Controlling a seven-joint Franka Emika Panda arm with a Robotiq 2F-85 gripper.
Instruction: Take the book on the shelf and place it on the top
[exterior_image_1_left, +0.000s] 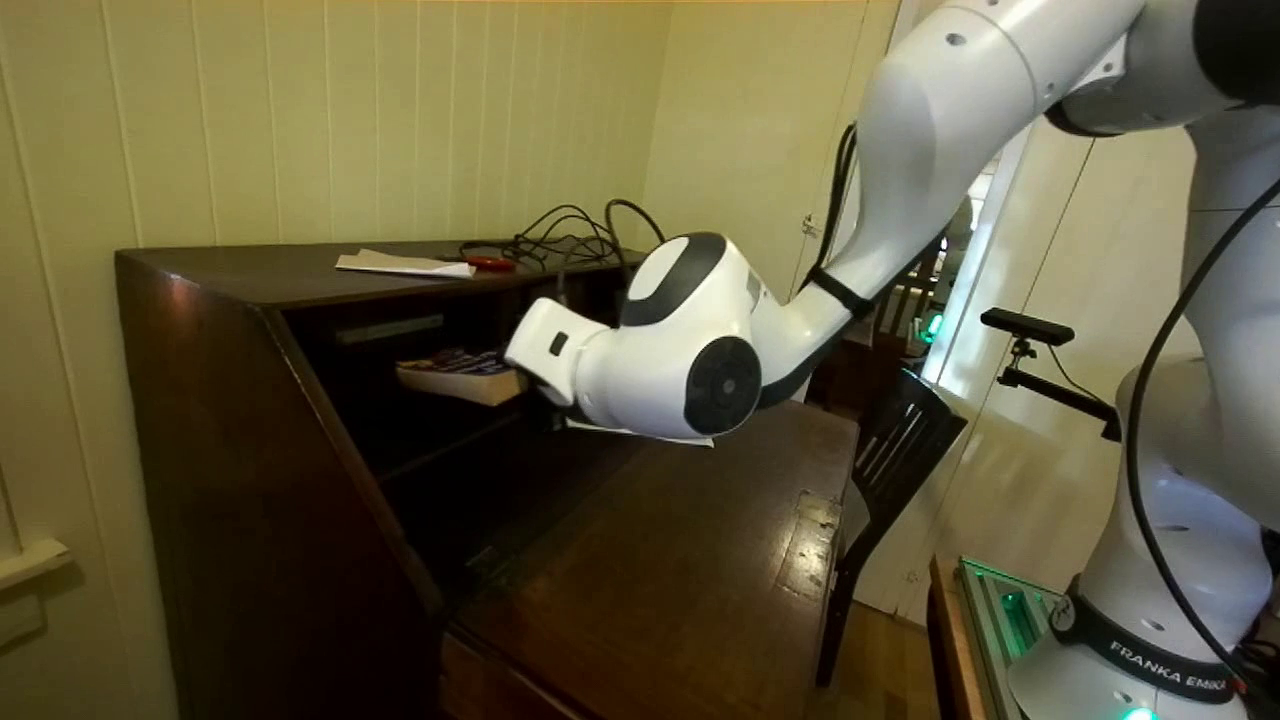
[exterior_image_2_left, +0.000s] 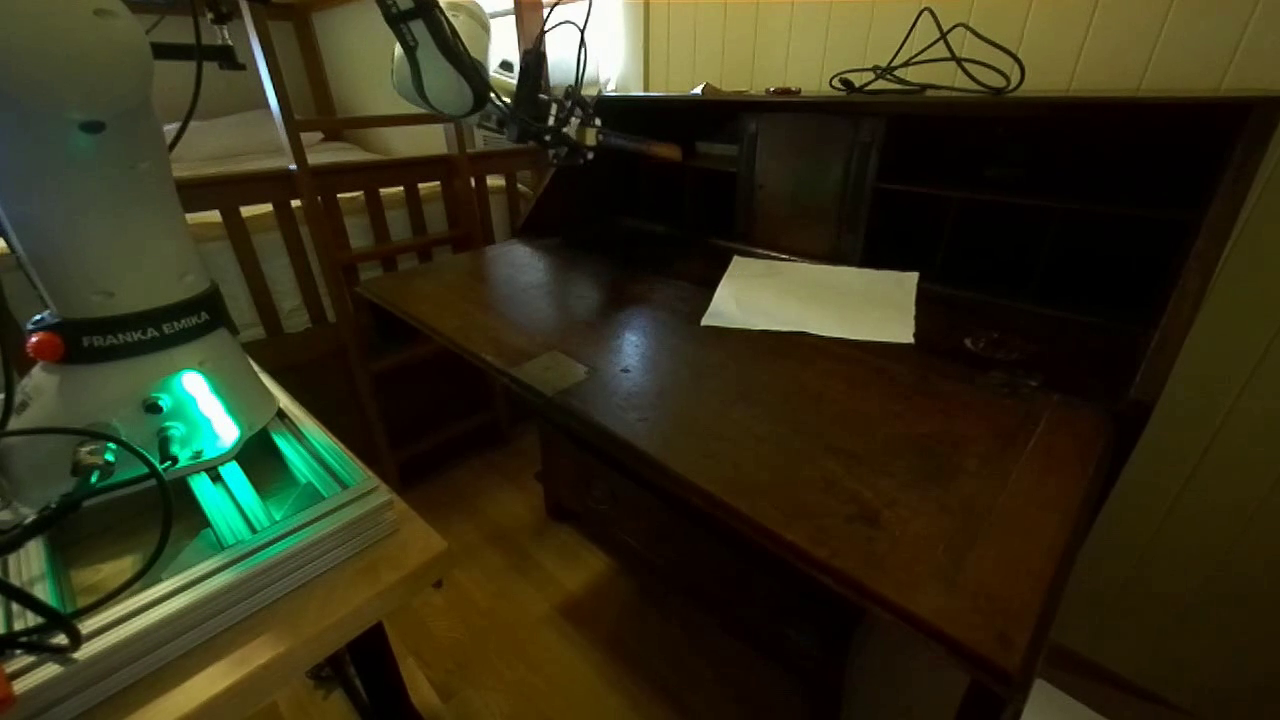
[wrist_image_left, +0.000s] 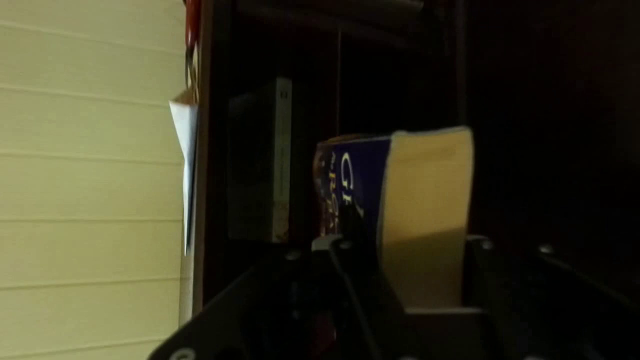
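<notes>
The book (exterior_image_1_left: 460, 378), thick with a dark blue cover and pale page edges, shows at the desk's open cubbyholes in an exterior view. In the wrist view the book (wrist_image_left: 425, 200) lies between the two fingers of my gripper (wrist_image_left: 402, 243), which is shut on it. In an exterior view the gripper (exterior_image_2_left: 575, 130) is at the desk's far end, dark and small. The wrist hides the fingers in an exterior view. The shelf (exterior_image_1_left: 440, 452) is a dark ledge below the book. The top (exterior_image_1_left: 250, 275) is the uppermost brown board, above and behind the book.
White papers (exterior_image_1_left: 405, 263), a red-handled object (exterior_image_1_left: 490, 263) and looped black cables (exterior_image_1_left: 570, 240) lie on the top. Another thin book (wrist_image_left: 282, 160) is in the upper cubbyhole. A white sheet (exterior_image_2_left: 815, 298) lies on the writing surface. A dark chair (exterior_image_1_left: 890, 470) stands beside the desk.
</notes>
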